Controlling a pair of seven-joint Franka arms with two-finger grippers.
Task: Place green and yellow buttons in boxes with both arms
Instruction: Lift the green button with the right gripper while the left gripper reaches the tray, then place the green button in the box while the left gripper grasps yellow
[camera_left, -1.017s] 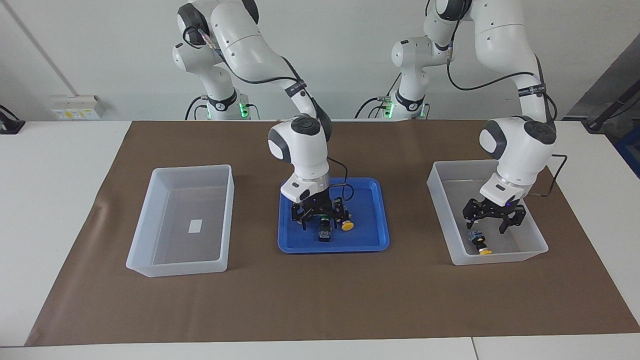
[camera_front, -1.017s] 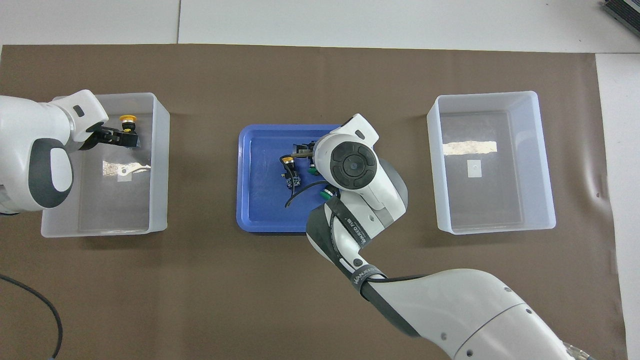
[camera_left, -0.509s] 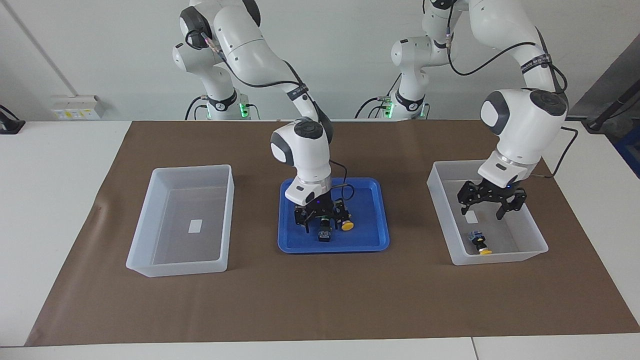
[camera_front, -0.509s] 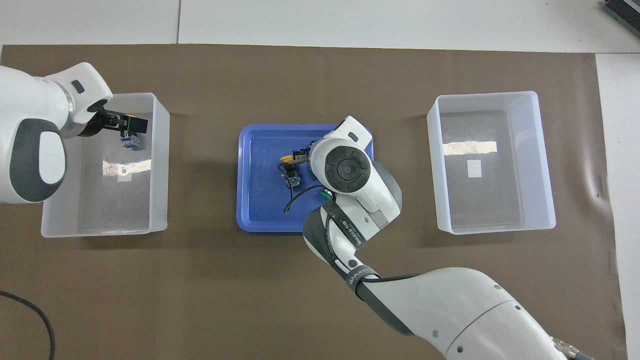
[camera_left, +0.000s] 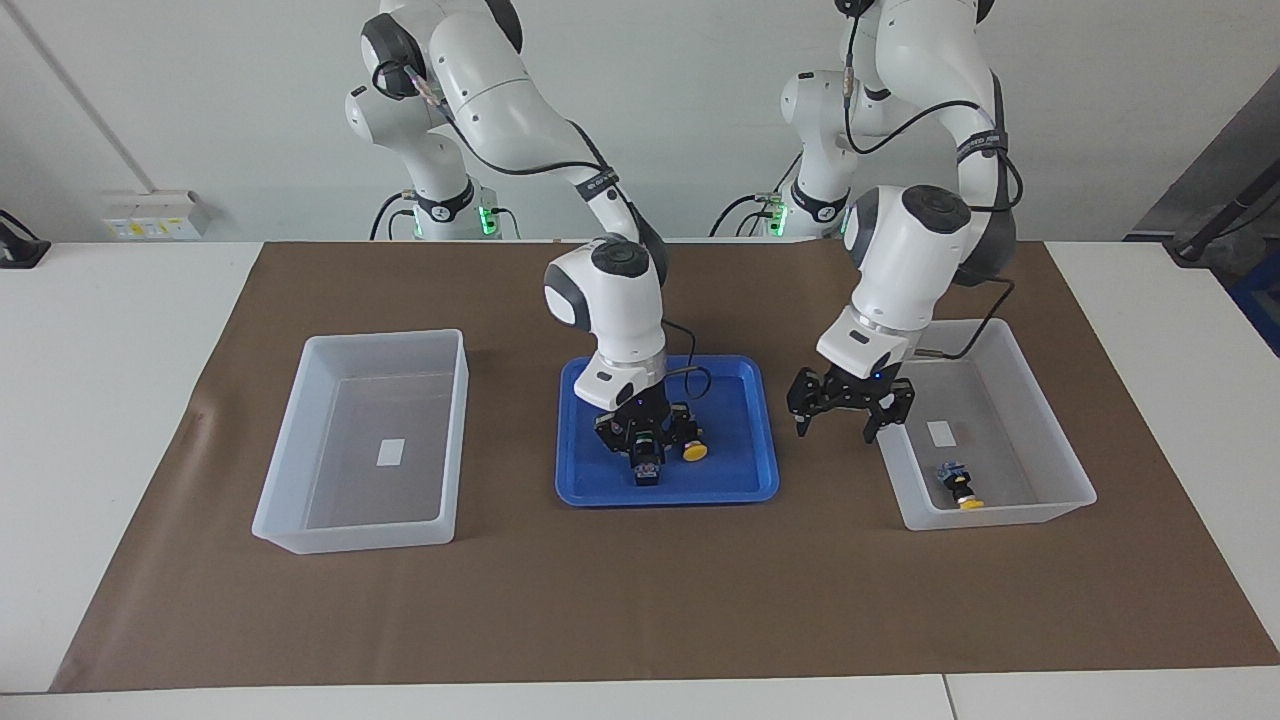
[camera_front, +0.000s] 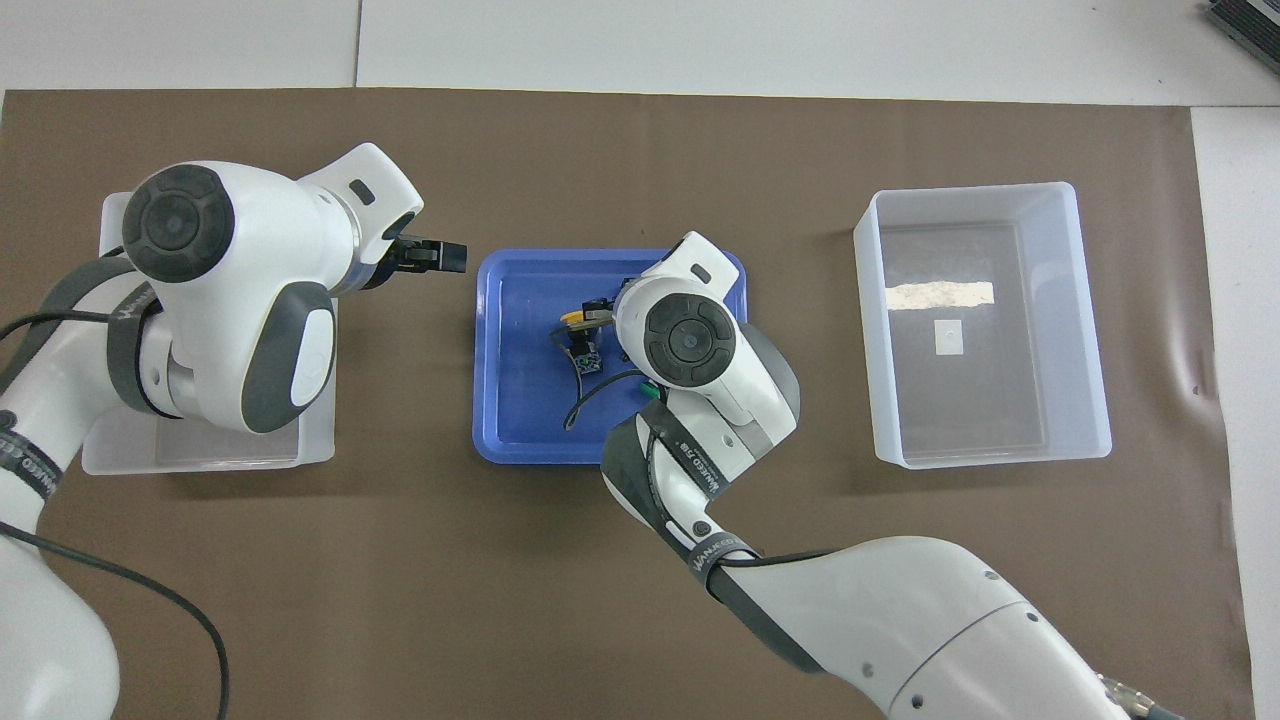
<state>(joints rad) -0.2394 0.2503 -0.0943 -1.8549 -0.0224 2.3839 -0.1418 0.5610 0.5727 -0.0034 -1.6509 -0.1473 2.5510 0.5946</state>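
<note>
My right gripper (camera_left: 640, 442) is low in the blue tray (camera_left: 745, 480), shut on a green button (camera_left: 648, 466) with a black body. A yellow button (camera_left: 693, 451) lies beside it, also seen in the overhead view (camera_front: 573, 319). A second green cap (camera_front: 650, 393) peeks out under the right wrist. My left gripper (camera_left: 848, 408) is open and empty, up over the mat between the tray and the box (camera_left: 1075, 480) at the left arm's end. That box holds one yellow button (camera_left: 961, 488). The box (camera_left: 285, 505) at the right arm's end holds no buttons.
A brown mat (camera_left: 640, 600) covers the white table. In the overhead view the left arm covers most of its box (camera_front: 318, 440); the left gripper (camera_front: 432, 256) points at the tray (camera_front: 500, 420). The other box (camera_front: 1092, 300) stands in full view.
My left gripper rose out of its box, leaving the yellow button there, and swung toward the blue tray. My right gripper sank slightly and its fingers drew in on the green button.
</note>
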